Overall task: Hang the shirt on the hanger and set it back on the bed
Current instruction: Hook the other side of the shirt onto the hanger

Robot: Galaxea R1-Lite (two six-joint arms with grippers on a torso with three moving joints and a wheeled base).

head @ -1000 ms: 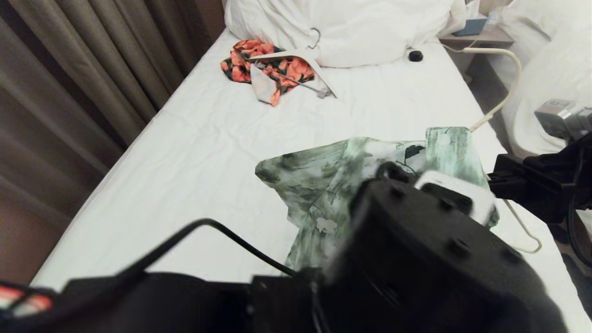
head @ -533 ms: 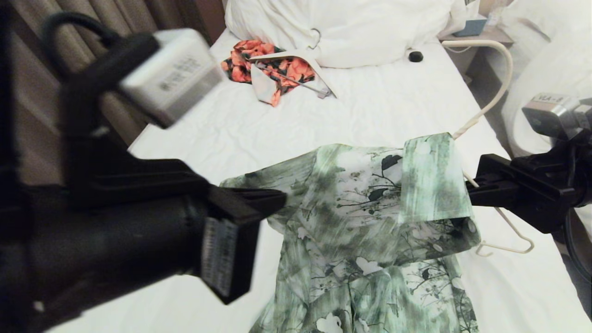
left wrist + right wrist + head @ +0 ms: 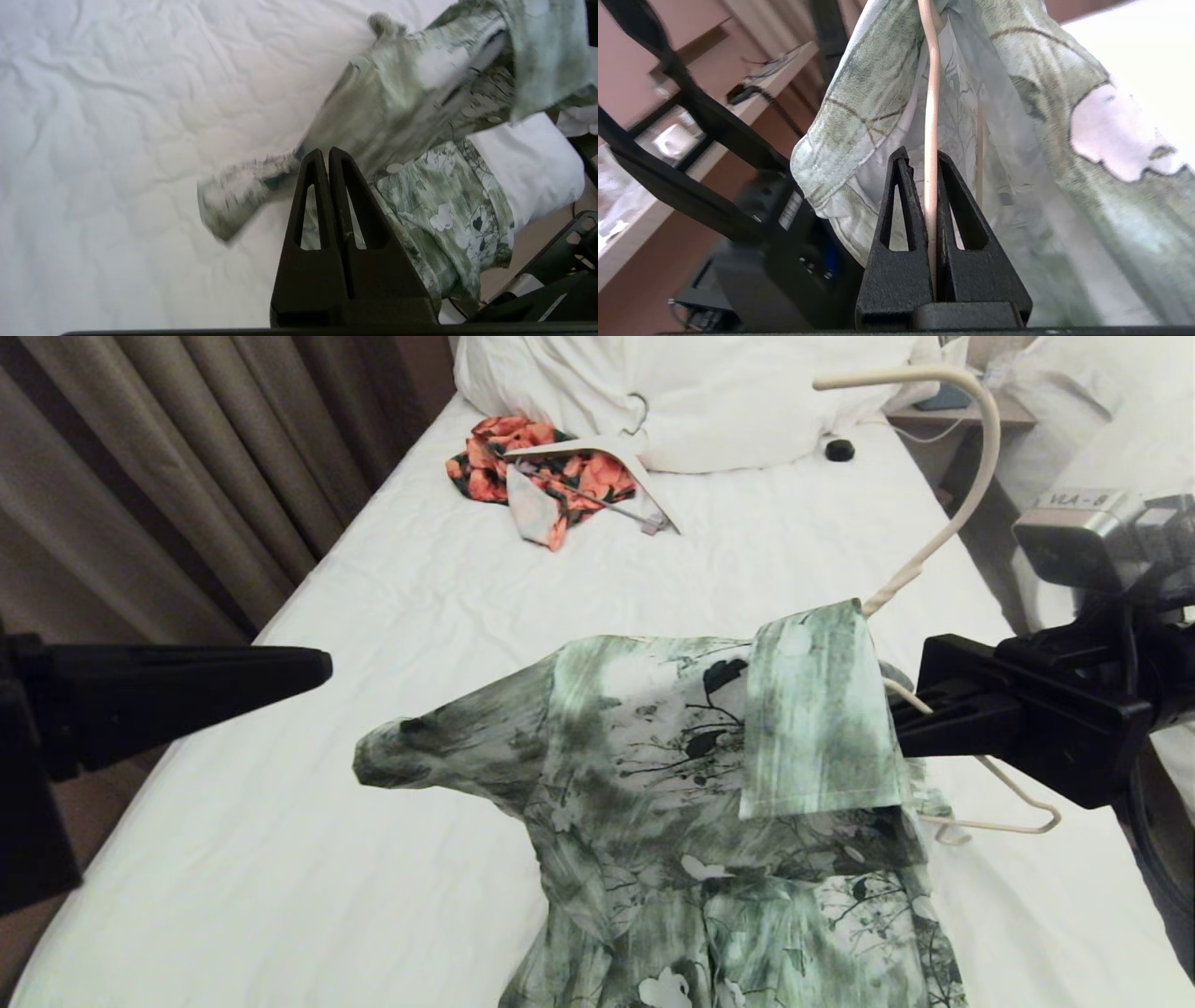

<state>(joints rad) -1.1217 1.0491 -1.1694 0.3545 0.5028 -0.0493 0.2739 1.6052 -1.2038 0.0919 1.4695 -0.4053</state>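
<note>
Shirt (image 3: 709, 775), light and limp, drapes over the hanger (image 3: 943, 513) above the bed (image 3: 280, 821); judged best handled by the stiff wire, not the cloth. Right gripper (image 3: 901, 723) pinches that wire, as the right wrist view shows between its jaws. Left gripper (image 3: 317, 667), pressed together on nothing, hangs well apart; its wrist view shows the loose sleeve (image 3: 238, 196).

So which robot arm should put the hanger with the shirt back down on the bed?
The right one, probably. The right gripper is already shut on the hanger, and the shirt drapes from it above the bed. The left gripper is shut on nothing, off to the left of the shirt.
</note>
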